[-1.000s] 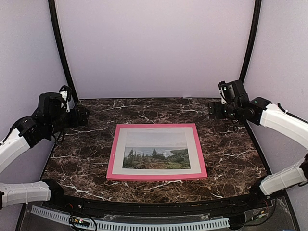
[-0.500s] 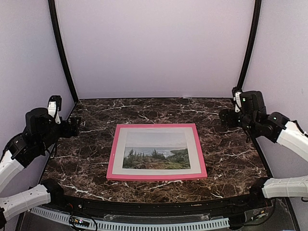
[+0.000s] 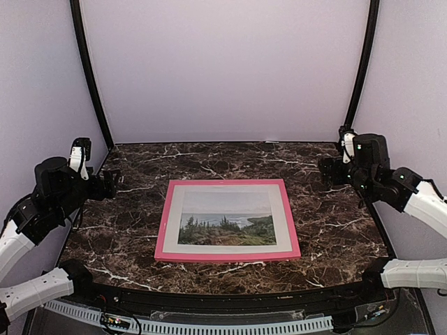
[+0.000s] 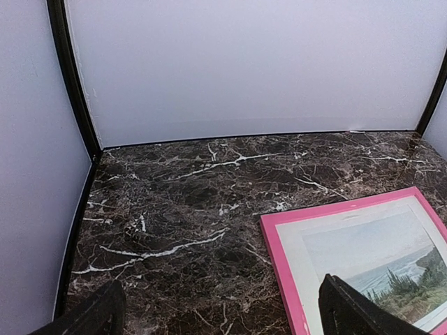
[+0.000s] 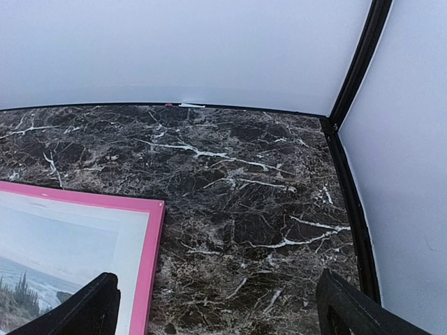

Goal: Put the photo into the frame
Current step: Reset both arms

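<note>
Lying in frame (image 3: 165,222), photo (image 3: 227,222) well apart from jaws.

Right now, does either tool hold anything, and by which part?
Nothing is held. The left tool and the right tool are both open and empty; the frame, with the photo inside, lies untouched on the table.

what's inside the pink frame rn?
The photo, coastal trees and water, with a pale mat border around it, fills the frame. Anything behind the photo is covered.
</note>
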### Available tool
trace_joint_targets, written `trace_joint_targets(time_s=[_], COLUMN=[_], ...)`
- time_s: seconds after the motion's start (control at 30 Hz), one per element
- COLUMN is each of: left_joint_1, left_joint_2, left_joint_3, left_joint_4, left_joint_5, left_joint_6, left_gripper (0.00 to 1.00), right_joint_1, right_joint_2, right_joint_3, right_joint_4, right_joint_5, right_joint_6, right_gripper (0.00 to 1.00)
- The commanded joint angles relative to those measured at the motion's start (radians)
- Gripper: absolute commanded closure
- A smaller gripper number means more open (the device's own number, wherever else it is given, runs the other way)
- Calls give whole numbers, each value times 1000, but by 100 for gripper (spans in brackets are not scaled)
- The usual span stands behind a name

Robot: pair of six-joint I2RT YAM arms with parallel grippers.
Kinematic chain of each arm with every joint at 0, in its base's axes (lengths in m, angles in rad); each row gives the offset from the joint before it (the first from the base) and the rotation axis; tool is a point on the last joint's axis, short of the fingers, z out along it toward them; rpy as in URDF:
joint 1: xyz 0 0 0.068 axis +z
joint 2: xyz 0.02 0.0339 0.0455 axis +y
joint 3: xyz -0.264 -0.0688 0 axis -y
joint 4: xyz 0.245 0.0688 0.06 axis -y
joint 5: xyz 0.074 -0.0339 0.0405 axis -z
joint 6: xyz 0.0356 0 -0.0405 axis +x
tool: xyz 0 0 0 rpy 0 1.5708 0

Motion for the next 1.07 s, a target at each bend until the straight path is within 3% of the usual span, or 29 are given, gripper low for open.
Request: trace_joint_targets(time_s=[0.0,1.03], left_joint_1=[4,4], left_joint_2=[-2,-11], left_joint_3=[9,8], left_joint_4=[-8,-29], left_joint_5=[11,15], left_joint_6=[15,1], left_gripper=[1,1], right_joint_1=[-3,-3], right_joint_2=[12,-13], right_joint_3=[-10,-30], right_joint_4=[32,41], right_joint_5=[6,22], right_joint_6=[-4,-1], right_gripper=[1,2])
